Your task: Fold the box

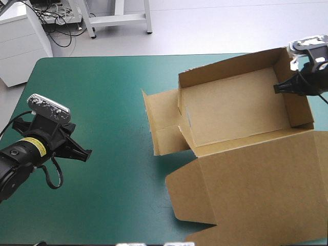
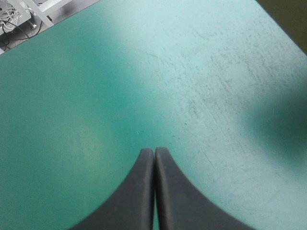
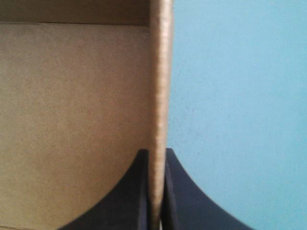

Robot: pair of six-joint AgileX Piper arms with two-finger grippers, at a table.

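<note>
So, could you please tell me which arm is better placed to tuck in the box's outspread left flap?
Probably the left: its black-fingered hand is shut, empty, over the teal-green table cover on that flap's side, while the right hand pinches the brown cardboard box's opposite wall.

The counter (image 1: 102, 133) wears a teal-green cover that fills most of the high view, its far edge crossing the upper part of the frame and rounding off at the upper left. Close up, the cover shows fine scuff marks (image 2: 211, 91) and a few small specks. Beyond the far edge lies a pale floor (image 1: 215, 31). A white cabinet (image 1: 20, 46) stands in the upper left of the frame, just beside the counter's corner. Right of it a tangle of dark cables (image 1: 60, 28) lies by the legs of a white frame (image 1: 119, 18) at upper centre.
</note>
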